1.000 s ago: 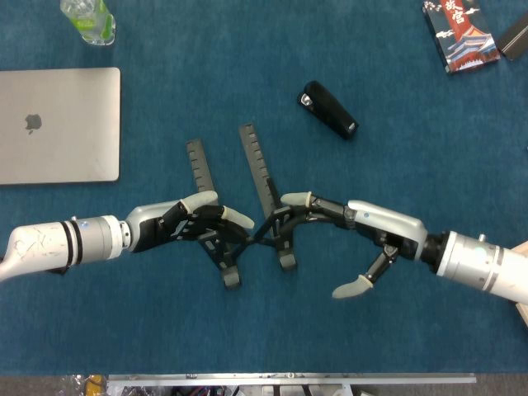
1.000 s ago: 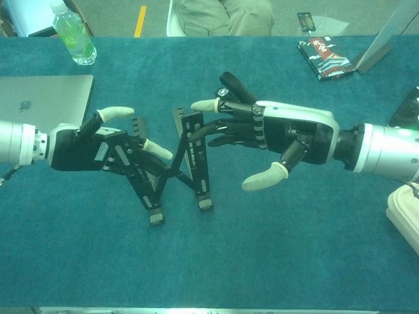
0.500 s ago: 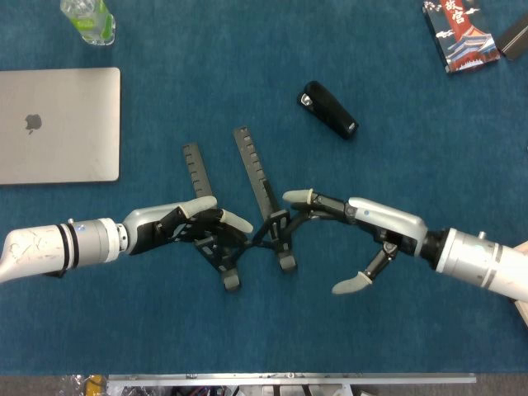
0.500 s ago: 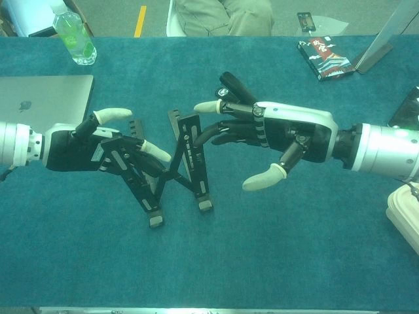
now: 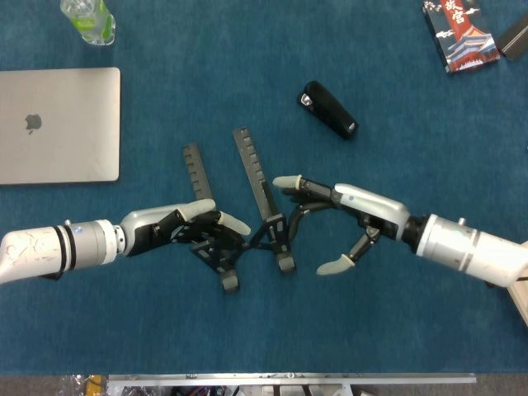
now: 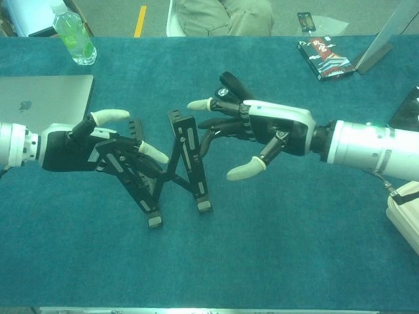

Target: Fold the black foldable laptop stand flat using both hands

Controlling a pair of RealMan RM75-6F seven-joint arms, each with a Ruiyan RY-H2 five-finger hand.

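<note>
While the laptop stand sits partly open near the middle of the desk, the left hand grips its left arm with fingers wrapped around it, and the right hand presses its right arm, thumb spread apart from its other fingers.

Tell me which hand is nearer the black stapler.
Right. The right hand lies just below the stapler; the left hand grips the laptop stand farther away on the stapler's left.
</note>
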